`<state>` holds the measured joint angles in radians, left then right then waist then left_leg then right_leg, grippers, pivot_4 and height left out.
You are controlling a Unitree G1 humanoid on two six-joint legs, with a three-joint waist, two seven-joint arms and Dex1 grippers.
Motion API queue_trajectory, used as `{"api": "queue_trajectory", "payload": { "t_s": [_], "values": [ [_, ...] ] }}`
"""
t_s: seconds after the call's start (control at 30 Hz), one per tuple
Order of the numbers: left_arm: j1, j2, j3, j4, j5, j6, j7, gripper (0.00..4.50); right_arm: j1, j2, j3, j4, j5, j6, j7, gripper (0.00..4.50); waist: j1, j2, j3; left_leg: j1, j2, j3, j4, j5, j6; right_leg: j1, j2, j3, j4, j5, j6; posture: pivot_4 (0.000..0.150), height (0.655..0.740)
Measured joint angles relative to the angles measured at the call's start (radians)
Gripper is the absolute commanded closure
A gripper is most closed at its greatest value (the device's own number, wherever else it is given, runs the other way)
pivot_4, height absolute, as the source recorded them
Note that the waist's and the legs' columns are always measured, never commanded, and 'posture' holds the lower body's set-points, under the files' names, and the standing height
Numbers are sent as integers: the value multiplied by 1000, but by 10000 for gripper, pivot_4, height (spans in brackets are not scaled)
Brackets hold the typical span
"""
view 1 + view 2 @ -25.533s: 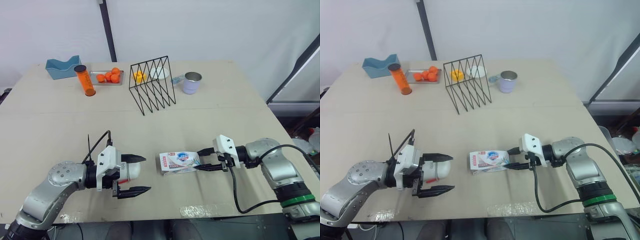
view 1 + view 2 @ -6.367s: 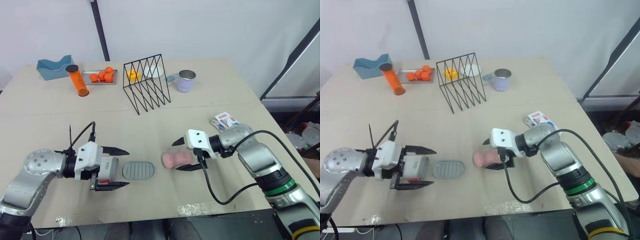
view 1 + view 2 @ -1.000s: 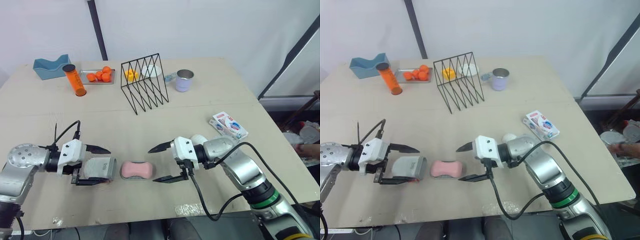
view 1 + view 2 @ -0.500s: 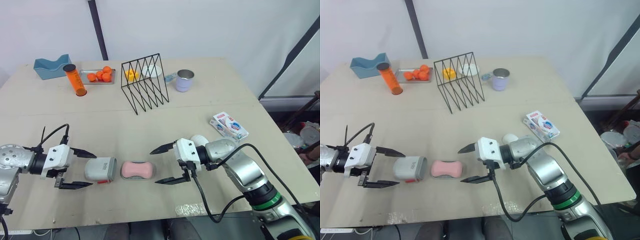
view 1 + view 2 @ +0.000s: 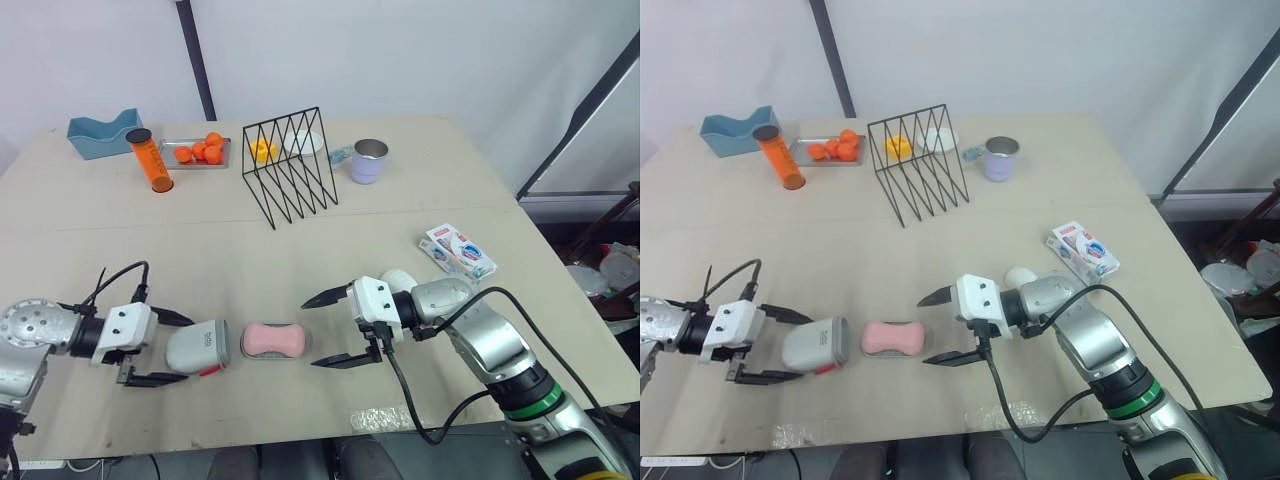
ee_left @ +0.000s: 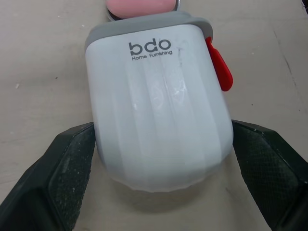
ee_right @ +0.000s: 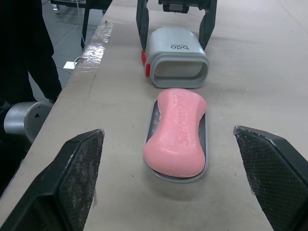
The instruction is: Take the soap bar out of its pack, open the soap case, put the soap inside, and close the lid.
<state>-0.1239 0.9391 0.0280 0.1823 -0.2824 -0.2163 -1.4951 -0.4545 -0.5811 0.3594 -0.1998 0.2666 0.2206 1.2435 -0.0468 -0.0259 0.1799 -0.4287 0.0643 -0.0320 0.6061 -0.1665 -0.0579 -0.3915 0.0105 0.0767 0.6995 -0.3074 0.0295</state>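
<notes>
Lower centre, saw pink soap bar (image 5: 273, 339) seated in grey case base (image 7: 152, 122). Lower left, found left gripper (image 5: 185, 350) jaws spread astride white case lid (image 5: 200, 345); right gripper (image 5: 308, 333) jaws wide apart just beside soap. Upper left, farther: oranges (image 5: 200, 152) in metal tray (image 5: 172, 156).

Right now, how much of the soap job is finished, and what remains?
Done: the pack lies aside, and the pink soap sits uncovered on the grey tray. In hand: the left gripper, open, straddles the white cover lying beside the tray; the right gripper hovers open near the soap. Left: fit the cover over the tray.
</notes>
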Motion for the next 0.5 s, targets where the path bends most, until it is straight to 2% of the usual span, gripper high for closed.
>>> {"api": "queue_trajectory", "payload": {
  "t_s": [0.5],
  "values": [
    [20, -15, -9, -6, 16, 6, 74, 0, -7, 0, 0, 0, -2, 9, 8, 381, 0, 0, 0, 0, 0, 0, 0, 0, 0, 0, 0, 0, 0, 1, -1, 1500, 7400]
  ]
}}
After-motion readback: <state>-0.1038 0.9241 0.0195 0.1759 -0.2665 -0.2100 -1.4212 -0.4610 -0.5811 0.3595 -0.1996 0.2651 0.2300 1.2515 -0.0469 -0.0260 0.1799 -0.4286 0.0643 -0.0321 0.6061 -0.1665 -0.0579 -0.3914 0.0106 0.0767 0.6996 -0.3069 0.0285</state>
